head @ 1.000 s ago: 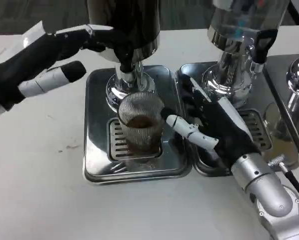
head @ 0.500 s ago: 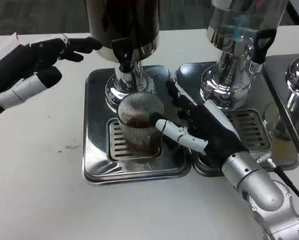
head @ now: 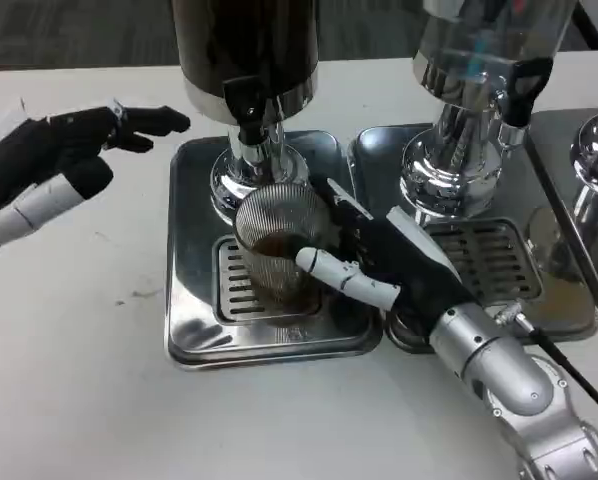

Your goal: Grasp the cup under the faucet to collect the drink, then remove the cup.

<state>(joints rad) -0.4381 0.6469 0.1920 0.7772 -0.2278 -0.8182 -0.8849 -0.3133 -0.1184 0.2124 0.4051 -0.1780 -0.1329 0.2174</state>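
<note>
On the steel drip tray [head: 194, 330], the upright cup [head: 279, 250] sits mouth-up, the right hand [head: 384, 265] closing in around it.

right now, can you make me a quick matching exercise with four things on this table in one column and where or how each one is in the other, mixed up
Things:
1. cup
2. left hand
3. right hand
4. drip grate

States:
A. off the tray, over the bare white table, holding nothing
B. lying flat in the steel tray, under the cup
C. standing upright below the dark dispenser's faucet, with brown drink in the bottom
D. reaching in from the side, fingers at the cup's wall

Pairs: 1-C, 2-A, 3-D, 4-B
</note>
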